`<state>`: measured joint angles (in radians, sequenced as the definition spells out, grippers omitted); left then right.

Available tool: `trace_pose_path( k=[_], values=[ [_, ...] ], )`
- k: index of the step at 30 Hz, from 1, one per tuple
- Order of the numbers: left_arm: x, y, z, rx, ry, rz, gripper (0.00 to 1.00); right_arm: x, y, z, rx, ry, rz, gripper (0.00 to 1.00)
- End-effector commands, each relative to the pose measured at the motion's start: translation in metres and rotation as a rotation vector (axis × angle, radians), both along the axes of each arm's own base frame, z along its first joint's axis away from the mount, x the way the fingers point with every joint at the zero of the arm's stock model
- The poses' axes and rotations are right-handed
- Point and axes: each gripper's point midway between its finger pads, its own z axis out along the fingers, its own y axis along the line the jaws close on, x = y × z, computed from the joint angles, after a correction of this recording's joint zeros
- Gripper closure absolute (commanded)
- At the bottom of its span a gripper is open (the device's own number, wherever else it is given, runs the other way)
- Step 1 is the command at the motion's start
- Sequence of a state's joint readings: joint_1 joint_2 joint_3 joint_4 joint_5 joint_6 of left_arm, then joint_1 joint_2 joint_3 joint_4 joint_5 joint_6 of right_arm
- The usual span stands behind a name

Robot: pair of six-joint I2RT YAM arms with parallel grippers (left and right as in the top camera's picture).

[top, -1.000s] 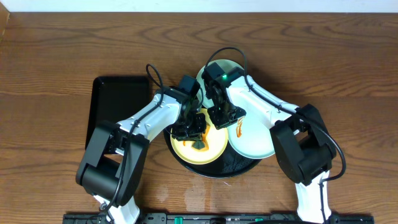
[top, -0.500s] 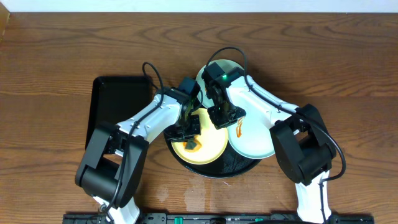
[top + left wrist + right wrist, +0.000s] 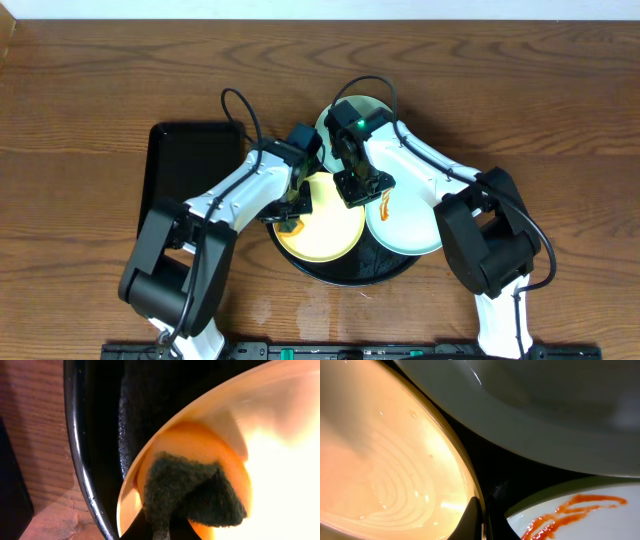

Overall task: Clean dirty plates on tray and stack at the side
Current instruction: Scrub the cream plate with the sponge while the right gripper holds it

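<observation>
The pale yellow plate (image 3: 325,235) lies on the round black tray (image 3: 375,272) and looks wiped and wet, with some orange still at its left rim. My left gripper (image 3: 288,212) is shut on a dark green scouring pad (image 3: 192,492) and presses it on the plate's left rim (image 3: 150,455). My right gripper (image 3: 358,190) is shut on the yellow plate's right rim (image 3: 470,485). A mint-green plate (image 3: 410,228) with an orange sauce smear (image 3: 575,507) lies to the right, partly off the tray. A second mint-green plate (image 3: 362,108) lies at the back, mostly under the right arm.
A rectangular black tray (image 3: 190,170) lies on the wooden table left of the round tray. The round tray's raised rim (image 3: 80,465) runs close beside the scouring pad. Both arms cross over the tray's back half.
My left gripper has dragged the scouring pad from the middle of the yellow plate leftward to its rim. The orange smear there has moved along with the pad. The right gripper has held still.
</observation>
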<state>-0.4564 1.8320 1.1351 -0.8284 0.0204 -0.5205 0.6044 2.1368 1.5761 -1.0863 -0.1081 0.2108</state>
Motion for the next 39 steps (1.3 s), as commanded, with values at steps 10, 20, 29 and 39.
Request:
trace_pose_path(
  k=[10, 20, 29, 39],
  values=[
    [0.017, -0.059, 0.024, -0.319, -0.048, 0.012, 0.92, 0.009, -0.004, 0.001, -0.020, -0.023, -0.020, 0.99],
    [0.009, -0.047, 0.003, -0.265, -0.027, 0.041, 0.92, 0.009, -0.004, 0.001, -0.021, -0.022, -0.020, 0.99],
    [0.001, -0.012, -0.021, -0.099, -0.060, 0.071, 0.92, 0.008, -0.005, 0.001, -0.024, -0.018, -0.020, 0.99],
    [0.007, 0.052, 0.001, 0.225, -0.105, 0.089, 0.93, 0.007, -0.005, 0.001, -0.026, -0.015, -0.023, 0.99]
  ],
)
